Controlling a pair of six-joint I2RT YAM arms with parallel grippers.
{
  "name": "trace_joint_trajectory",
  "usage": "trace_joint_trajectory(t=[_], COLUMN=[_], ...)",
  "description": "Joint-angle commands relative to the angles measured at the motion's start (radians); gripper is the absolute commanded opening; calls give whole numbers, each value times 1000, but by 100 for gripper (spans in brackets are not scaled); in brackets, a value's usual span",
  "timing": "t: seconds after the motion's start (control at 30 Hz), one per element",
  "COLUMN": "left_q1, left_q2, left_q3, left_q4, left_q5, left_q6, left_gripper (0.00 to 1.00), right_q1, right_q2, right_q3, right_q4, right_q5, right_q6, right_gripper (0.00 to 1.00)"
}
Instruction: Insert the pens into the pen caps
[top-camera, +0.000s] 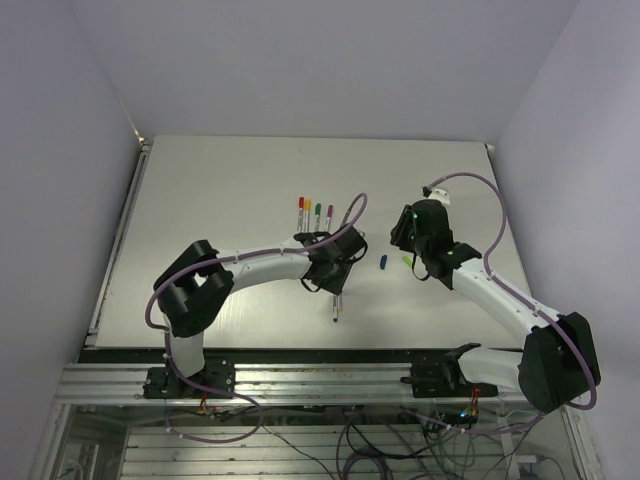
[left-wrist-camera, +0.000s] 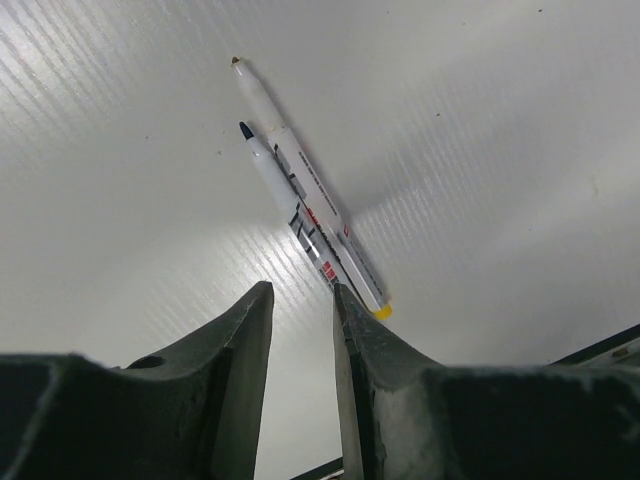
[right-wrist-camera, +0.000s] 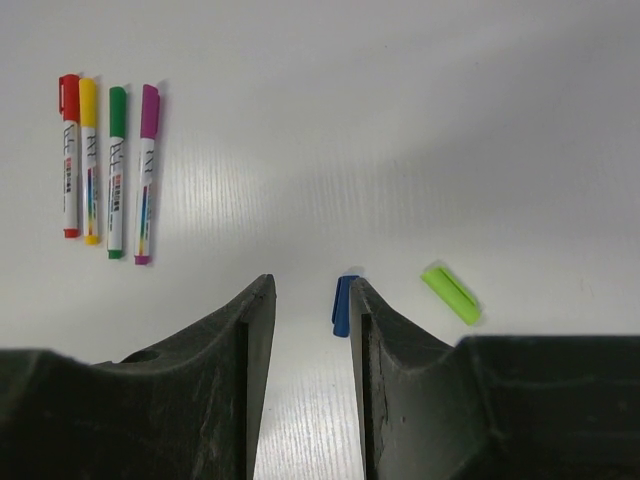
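The table (left-wrist-camera: 480, 120) is white, matt and finely ribbed. The two bare pens (left-wrist-camera: 318, 212) have smooth, faintly glossy plastic barrels. The blue cap (right-wrist-camera: 343, 305) and the green cap (right-wrist-camera: 450, 294) right of it are shiny plastic. The fingers (right-wrist-camera: 225, 380) are dark, matt, grainy, perhaps plastic.

- In the top view the light was even and came from above; the table (top-camera: 220, 200) read bright off-white and the walls took a pale lilac cast.
- The arms threw only faint, soft-edged shadows there, and the frame below the table edge was dim.
- In the left wrist view a glare patch shone on the ribbed surface beside the two uncapped pens (left-wrist-camera: 300, 222), which were sharp; a soft shadow band ran from them toward the right.
- The left gripper (left-wrist-camera: 300, 300) was underexposed, nearly black and slightly soft.
- In the right wrist view the capped pens (right-wrist-camera: 117, 170), blue cap (right-wrist-camera: 343, 305) and light green cap (right-wrist-camera: 450, 294) were crisp; a broad soft shadow dimmed the right side.
- The right gripper (right-wrist-camera: 310, 300) showed little detail.
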Motion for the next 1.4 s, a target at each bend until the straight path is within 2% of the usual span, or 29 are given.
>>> trace_joint_trajectory(t=[0.0,0.83,1.37], left_q1=[-2,-3,-3], left_q2=[30,111,144], left_q3=[0,7,-48], left_q4=[19,42,-135], left_q5=[29,39,-32], left_q6=[1,11,60], left_gripper=[40,41,41], right_q1=[-3,-3,-4], right_q2=[-13,-2,-2], right_q3=[-14,-15,-22], right_q4=[12,20,19], right_q5=[-1,-7,-13], right_q6=[10,9,14], right_gripper=[35,35,34])
